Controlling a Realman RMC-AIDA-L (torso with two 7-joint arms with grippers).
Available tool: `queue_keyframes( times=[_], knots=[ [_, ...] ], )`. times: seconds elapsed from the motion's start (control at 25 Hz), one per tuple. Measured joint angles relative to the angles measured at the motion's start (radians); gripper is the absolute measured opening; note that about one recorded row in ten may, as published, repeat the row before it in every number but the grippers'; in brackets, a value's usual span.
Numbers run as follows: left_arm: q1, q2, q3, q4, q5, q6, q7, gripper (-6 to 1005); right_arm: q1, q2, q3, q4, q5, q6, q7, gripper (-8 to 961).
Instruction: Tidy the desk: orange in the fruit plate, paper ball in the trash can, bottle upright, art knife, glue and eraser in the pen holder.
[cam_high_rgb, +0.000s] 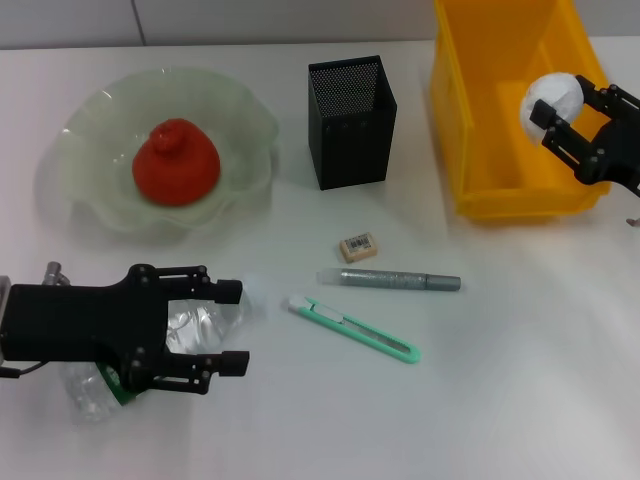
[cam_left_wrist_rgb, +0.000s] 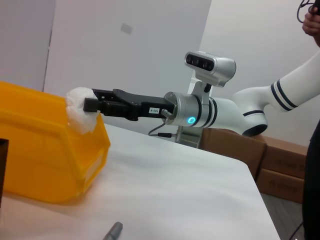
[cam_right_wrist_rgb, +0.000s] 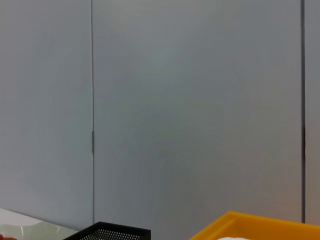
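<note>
Paper ball (cam_high_rgb: 552, 103) sits pinched in our right gripper's (cam_high_rgb: 560, 118) jaws above the yellow bin (cam_high_rgb: 480, 150) for dropping; left gripper's (cam_high_rgb: 228, 325) jaws hang above the lying bottle (cam_high_rgb: 200, 325), spread.

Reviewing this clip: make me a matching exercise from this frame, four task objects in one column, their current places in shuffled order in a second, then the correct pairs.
Things:
1. orange
2. paper ball
3. bottle
4. eraser

Places:
A. lying beneath the left gripper
B. on the bare table beside the glue
C. in the fruit plate
D. held by the right gripper over the yellow bin

Pairs: 1-C, 2-D, 3-A, 4-B
</note>
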Motion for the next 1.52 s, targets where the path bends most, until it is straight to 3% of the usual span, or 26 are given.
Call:
queue_keyframes(
  times=[0.28, 1.04, 1.24, 1.52],
  knots=[
    [-0.001, 0.002, -0.005, 0.002, 0.004, 0.001, 0.0, 785, 0.0, 0.0, 0.006, 0.001, 0.002, -0.004, 0.0, 541],
    [0.001, 0.008, -0.005, 0.003, 0.007, 0.001, 0.0, 785, 0.007, 0.0, 0.005, 0.003, 0.041, 0.003, 0.011, 676],
    [-0.001, 0.008, -0.005, 0.002, 0.007, 0.001, 0.0, 785, 0.007, 0.0, 0.005, 0.003, 0.045, 0.003, 0.013, 767],
    [-0.001, 0.007, -0.005, 0.003, 0.007, 0.001, 0.0, 784, 0.008, 0.0, 0.005, 0.002, 0.056, 0.001, 0.014, 768]
  ],
)
